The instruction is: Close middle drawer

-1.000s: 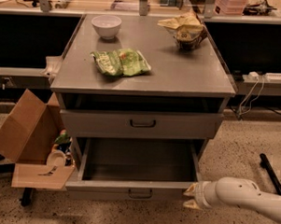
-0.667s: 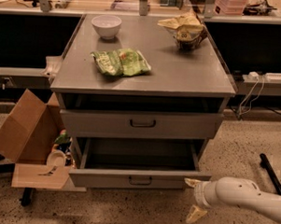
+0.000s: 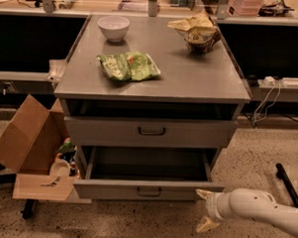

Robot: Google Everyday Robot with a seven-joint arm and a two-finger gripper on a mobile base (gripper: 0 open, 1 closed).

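Observation:
The middle drawer [image 3: 111,190] is the low grey drawer pulled out of the grey cabinet, with a plain grey inside and a small black handle [image 3: 149,192] at the centre of its low front panel. My gripper [image 3: 205,210] is at the end of the white arm [image 3: 259,207] coming in from the lower right. It sits just in front of and below the drawer's front right corner. Its fingers [image 3: 203,194] are spread open and hold nothing. The upper fingertip is next to the front panel's right end; contact is unclear.
Above it is a drawer with a taller front panel [image 3: 151,132]. The cabinet top [image 3: 190,73] holds a white bowl [image 3: 113,27], a green chip bag [image 3: 128,66] and a brown bag [image 3: 197,29]. An open cardboard box [image 3: 26,140] stands left on the floor. Cables hang at the right [image 3: 263,103].
The middle drawer has slid part way into the cabinet. My gripper has stayed near its front right corner, and its fingers have spread wider.

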